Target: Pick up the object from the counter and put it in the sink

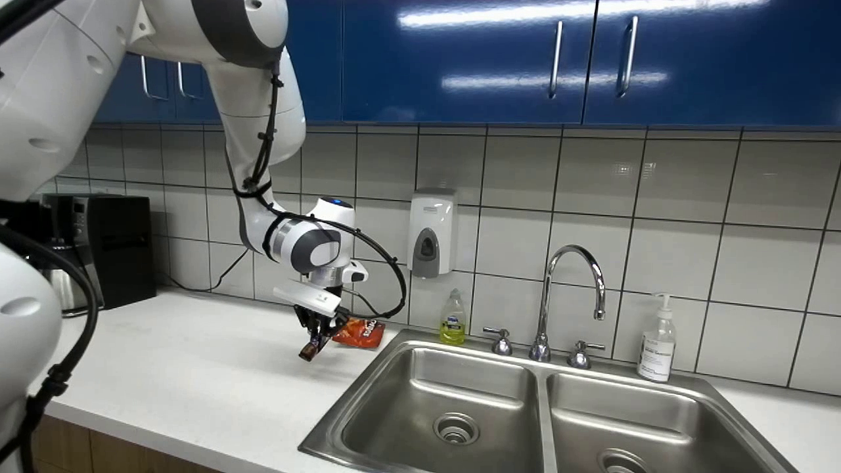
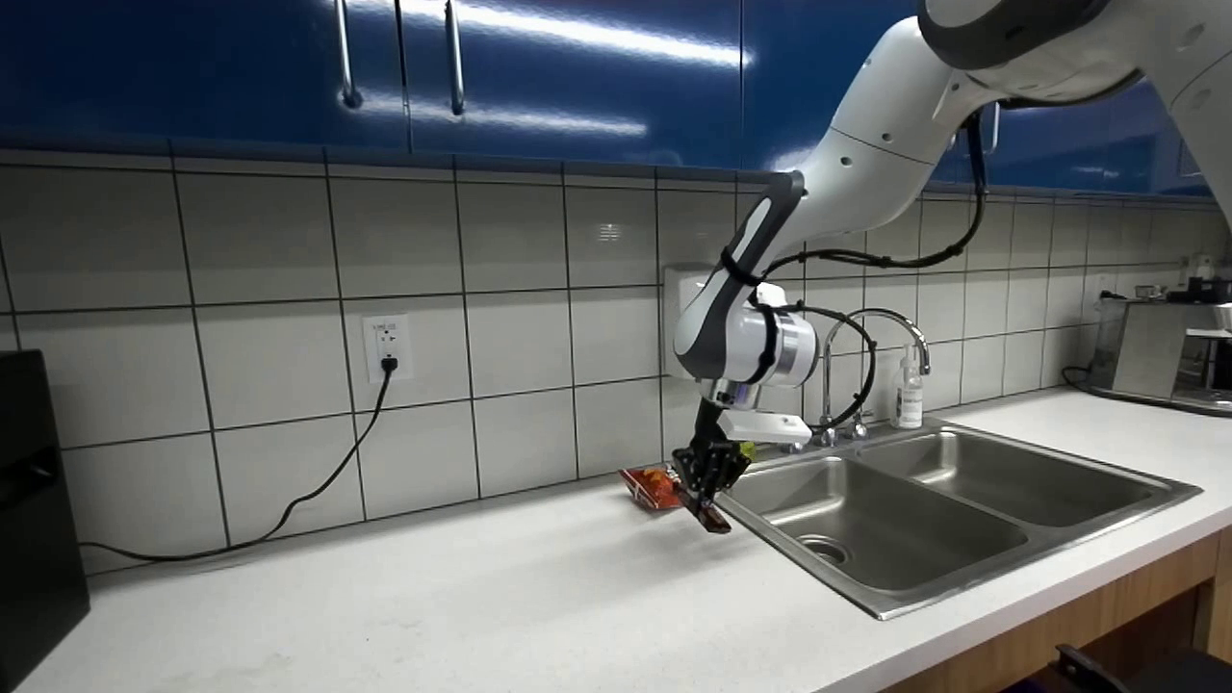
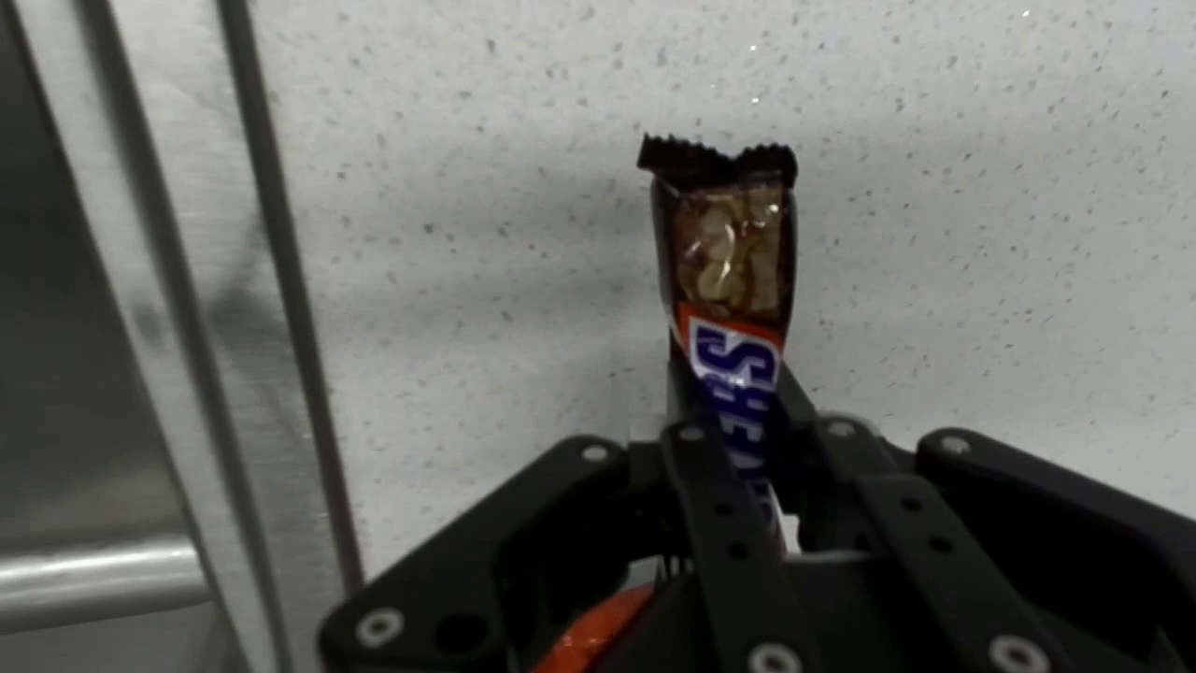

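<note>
The object, a slim dark Snickers bar (image 3: 729,252) with a reddish band, sticks out past my fingertips in the wrist view. It also shows in both exterior views (image 1: 309,351) (image 2: 712,520), tilted downward. My gripper (image 3: 738,411) is shut on it, with a finger on each side; the bar's rear part is hidden by the fingers. In both exterior views the gripper (image 1: 320,332) (image 2: 709,486) is over the white counter (image 1: 217,387), just beside the sink's edge. The bar seems raised off the counter; the gap is hard to judge. The steel sink (image 1: 328,437) has its left basin nearest the gripper.
A flat orange-red bag (image 1: 361,333) lies on the counter behind the gripper, near the wall. A soap bottle (image 1: 453,318), the chrome faucet (image 1: 545,302) and a pump bottle (image 1: 658,345) stand along the sink's back. A wall dispenser (image 1: 431,233) hangs behind the arm.
</note>
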